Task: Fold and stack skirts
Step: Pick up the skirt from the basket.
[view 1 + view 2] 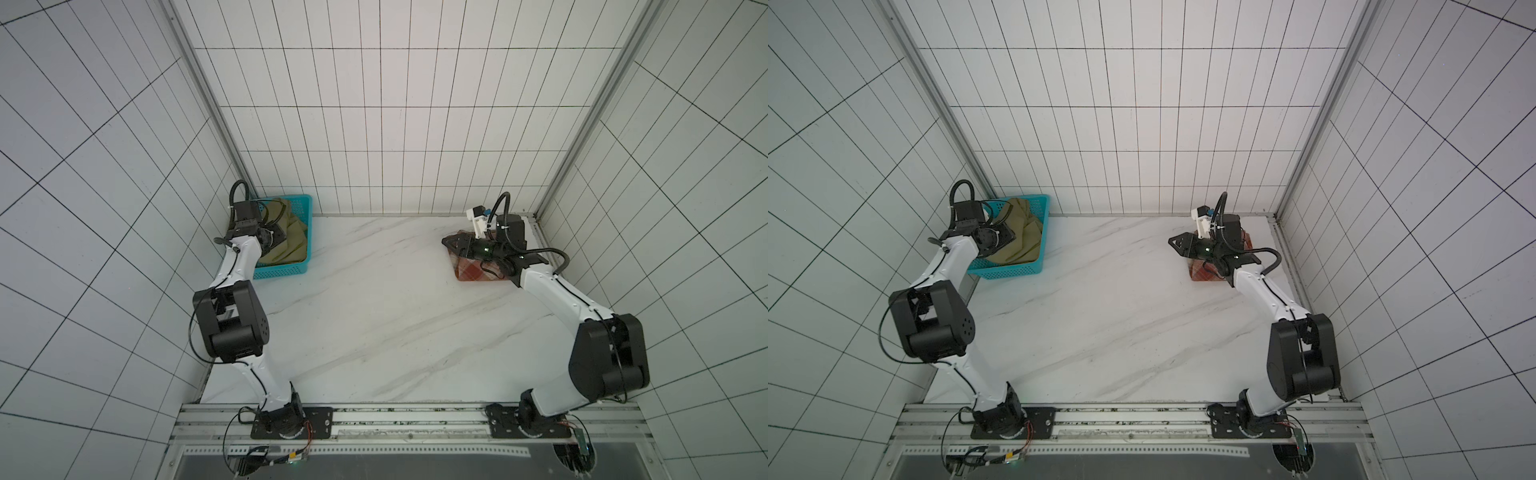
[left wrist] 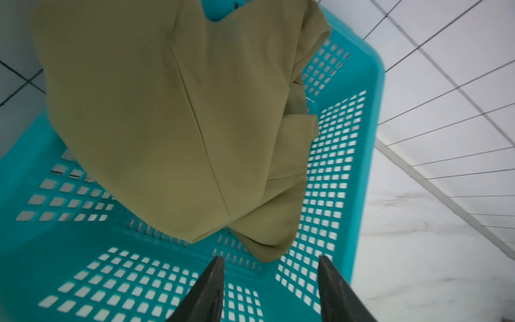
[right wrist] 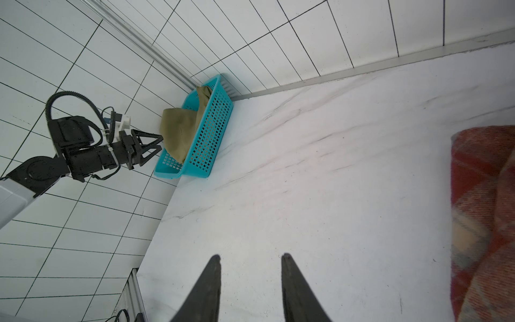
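Note:
The plain olive skirt (image 1: 293, 239) (image 1: 1025, 239) lies bunched in the teal basket (image 1: 282, 271) at the table's back left corner. It spills over the basket's rim toward the side wall. My left gripper (image 2: 271, 258) hovers over the basket's near end, open and empty, with a corner of the olive skirt (image 2: 167, 111) just beyond its fingertips. The plaid skirt (image 1: 478, 270) (image 3: 485, 209) lies folded at the back right, partly under my right arm. My right gripper (image 3: 250, 256) is open over bare table beside it, holding nothing.
The basket (image 3: 211, 133) sits tight in the corner of the tiled walls. A metal rail (image 1: 415, 415) with both arm bases runs along the table's front edge. The white marble tabletop (image 1: 374, 311) stretches between the basket and the plaid skirt.

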`<state>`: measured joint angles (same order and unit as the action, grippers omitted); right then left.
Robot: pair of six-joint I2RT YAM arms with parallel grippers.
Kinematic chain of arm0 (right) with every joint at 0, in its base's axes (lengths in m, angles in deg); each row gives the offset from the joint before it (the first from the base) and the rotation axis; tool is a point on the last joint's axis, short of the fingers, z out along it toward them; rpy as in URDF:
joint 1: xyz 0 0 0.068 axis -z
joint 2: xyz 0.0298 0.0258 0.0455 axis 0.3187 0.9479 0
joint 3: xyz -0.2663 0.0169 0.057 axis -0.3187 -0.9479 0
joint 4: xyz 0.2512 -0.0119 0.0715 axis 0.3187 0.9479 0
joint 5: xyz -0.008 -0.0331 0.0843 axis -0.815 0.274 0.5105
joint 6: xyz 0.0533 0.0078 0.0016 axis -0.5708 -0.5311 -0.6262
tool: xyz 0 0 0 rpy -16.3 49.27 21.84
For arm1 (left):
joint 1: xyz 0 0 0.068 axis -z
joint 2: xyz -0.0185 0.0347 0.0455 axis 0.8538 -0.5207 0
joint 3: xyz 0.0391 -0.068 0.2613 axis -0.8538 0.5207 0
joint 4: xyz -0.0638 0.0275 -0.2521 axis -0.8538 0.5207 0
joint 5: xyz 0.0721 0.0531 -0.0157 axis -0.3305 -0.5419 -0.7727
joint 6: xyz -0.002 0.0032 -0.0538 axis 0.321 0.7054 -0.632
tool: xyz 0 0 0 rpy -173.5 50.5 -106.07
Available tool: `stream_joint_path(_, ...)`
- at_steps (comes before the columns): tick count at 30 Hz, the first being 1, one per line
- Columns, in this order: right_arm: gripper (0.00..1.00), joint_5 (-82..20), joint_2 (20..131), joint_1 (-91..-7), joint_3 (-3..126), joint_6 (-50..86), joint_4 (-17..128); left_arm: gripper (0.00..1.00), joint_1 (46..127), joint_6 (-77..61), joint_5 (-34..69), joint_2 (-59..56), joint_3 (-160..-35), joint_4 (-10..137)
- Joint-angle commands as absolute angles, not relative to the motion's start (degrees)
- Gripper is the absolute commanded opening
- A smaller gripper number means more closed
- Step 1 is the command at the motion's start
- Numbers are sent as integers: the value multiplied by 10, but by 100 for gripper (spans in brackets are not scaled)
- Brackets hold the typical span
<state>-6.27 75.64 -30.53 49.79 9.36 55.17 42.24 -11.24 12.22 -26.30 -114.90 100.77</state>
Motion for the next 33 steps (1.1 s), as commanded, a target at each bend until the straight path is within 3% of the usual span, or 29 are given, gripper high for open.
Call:
stream_joint_path(1,37,-55,772,-305,515,111,565,53,410,-95,104,-311,-1197,1057)
stream_joint_path(6,36,-47,822,-304,560,117,579,55,408,-97,117,-359,-1222,1037)
stream_joint_path(11,35,-52,853,-305,584,120,582,63,408,-111,119,-392,-1221,1010)
stream_joint_path(19,34,-50,883,-306,597,115,586,64,407,-115,108,-425,-1218,954)
stream_joint_path(22,33,-54,891,-308,605,116,593,54,408,-120,105,-433,-1214,935)
stream_joint_path(27,32,-75,895,-313,624,127,614,5,407,-129,112,-414,-1184,891)
stream_joint_path(28,32,-75,895,-314,629,127,617,0,408,-132,117,-407,-1178,883)
stream_joint_path(33,31,-76,887,-320,641,126,628,0,407,-159,161,-340,-1153,844)
